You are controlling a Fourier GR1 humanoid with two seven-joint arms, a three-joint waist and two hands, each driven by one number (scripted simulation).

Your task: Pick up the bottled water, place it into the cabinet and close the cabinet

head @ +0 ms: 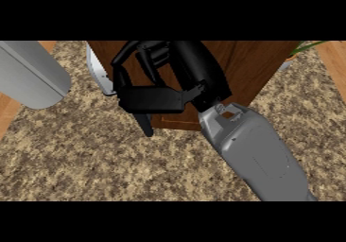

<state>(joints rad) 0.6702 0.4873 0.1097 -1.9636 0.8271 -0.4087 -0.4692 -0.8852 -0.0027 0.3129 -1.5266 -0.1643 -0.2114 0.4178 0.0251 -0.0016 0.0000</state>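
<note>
**The bottle could bump the wood**

The right forearm [259,156] comes in just in front of the cabinet [259,66]. The right hand [158,99] hangs over the cabinet's front edge. I cannot tell if it is holding anything. A pale curved thing [99,71] pokes out at the cabinet's left side, right beside the hand. It may be the bottled water. If so, it could knock the wood and slip, because the hand hides the way in. The speckled surface [99,160] lies around the cabinet. A plant [305,47] stands behind the cabinet's right corner. A grey object [29,71] is left of the cabinet.
</note>
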